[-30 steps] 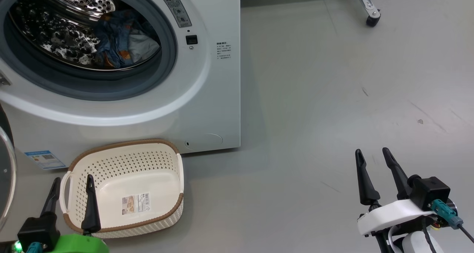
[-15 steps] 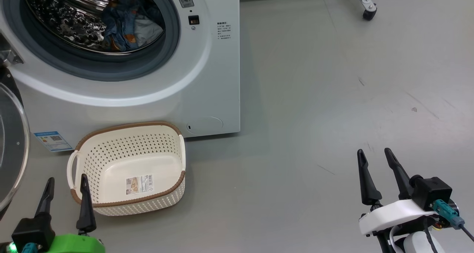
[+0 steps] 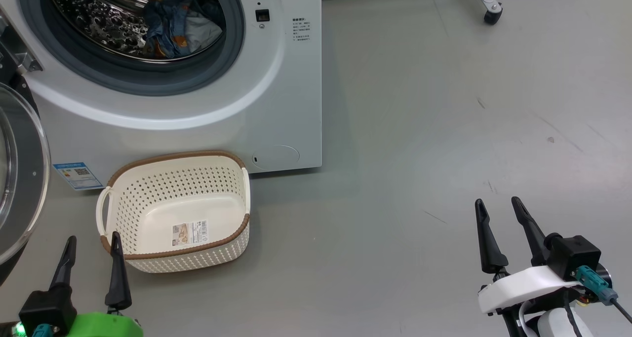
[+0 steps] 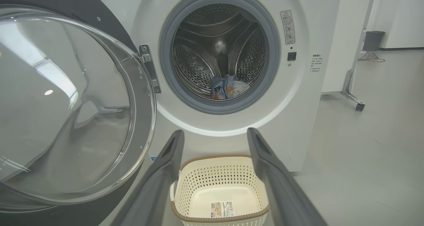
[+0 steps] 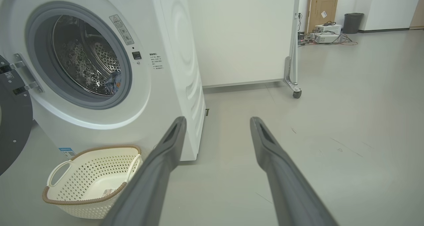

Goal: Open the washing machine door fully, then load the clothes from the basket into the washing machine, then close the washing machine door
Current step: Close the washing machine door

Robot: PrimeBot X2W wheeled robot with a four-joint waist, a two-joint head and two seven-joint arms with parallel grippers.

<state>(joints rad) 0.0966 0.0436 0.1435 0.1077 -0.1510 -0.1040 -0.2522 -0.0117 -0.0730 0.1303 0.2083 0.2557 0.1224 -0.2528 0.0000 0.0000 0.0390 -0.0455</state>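
The perforated cream basket [image 3: 163, 189], with a brown woven-look rim and a barcode sticker inside, sits on the floor just beyond the left end effector [image 3: 94, 237], which is spread wide and empty. The right end effector [image 3: 496, 200] is equally wide, well apart from the basket. The blue and cream clothes [image 3: 177, 23] lie in the white washing machine [image 3: 276, 105], in its dimpled steel drum [image 3: 98, 16], and the glass-bowled door [image 3: 19, 179] is swung open; the writing on the labels is too small to read.

The washing machine door [image 3: 19, 169] runs off the head view's left edge.
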